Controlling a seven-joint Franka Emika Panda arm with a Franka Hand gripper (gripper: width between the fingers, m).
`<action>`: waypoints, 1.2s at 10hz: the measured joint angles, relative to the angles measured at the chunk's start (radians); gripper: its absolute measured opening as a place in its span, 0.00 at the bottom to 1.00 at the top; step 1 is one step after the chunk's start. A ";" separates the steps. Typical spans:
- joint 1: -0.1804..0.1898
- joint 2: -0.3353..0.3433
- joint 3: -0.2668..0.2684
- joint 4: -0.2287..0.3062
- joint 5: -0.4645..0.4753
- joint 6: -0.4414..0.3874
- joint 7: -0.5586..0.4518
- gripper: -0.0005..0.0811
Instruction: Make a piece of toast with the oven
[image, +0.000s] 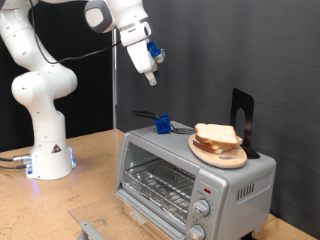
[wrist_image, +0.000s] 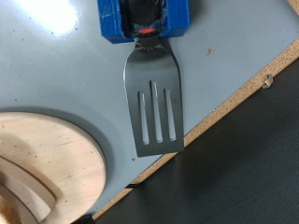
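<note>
1. Barely begun: oven (image: 190, 180) open on the table (image: 90, 150), rack bare inside.
2. Bread slices (image: 216, 137) stacked on the round wooden board (image: 222, 155) on the oven's top, well below the fingers (image: 149, 77); the bread for the toast is plainly visible.
3. Spatula (wrist_image: 154, 101) in its blue holder (wrist_image: 145, 21) directly beneath the fingers, untouched.
4. Fingers raised high, gripping nothing; spread or closed cannot be told.
</note>
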 joint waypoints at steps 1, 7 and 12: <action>0.001 0.001 0.000 0.000 -0.002 -0.007 -0.003 0.99; -0.025 0.139 0.074 -0.089 -0.093 0.213 0.038 0.99; -0.025 0.231 0.103 -0.110 -0.093 0.307 0.053 0.99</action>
